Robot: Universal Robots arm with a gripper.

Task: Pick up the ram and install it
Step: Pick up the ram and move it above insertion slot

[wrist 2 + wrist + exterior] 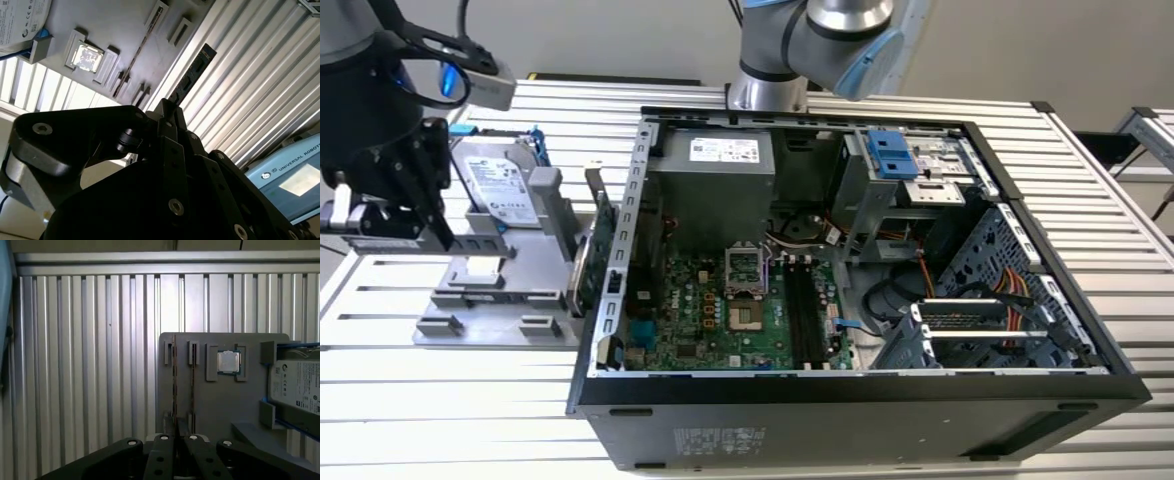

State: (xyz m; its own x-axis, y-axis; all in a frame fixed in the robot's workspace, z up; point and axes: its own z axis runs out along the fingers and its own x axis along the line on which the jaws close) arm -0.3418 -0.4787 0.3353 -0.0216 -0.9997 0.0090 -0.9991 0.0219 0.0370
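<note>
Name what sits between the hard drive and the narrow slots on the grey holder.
A square silver chip seated in the grey holder, in both wrist views.

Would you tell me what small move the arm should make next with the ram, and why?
Probably a short, sideways move. In the second wrist view the jaws look shut on the ram, and the gray holder with its slots sits well below the gripper. Moving sideways toward the open computer case should not catch the stick on a slot.
</note>
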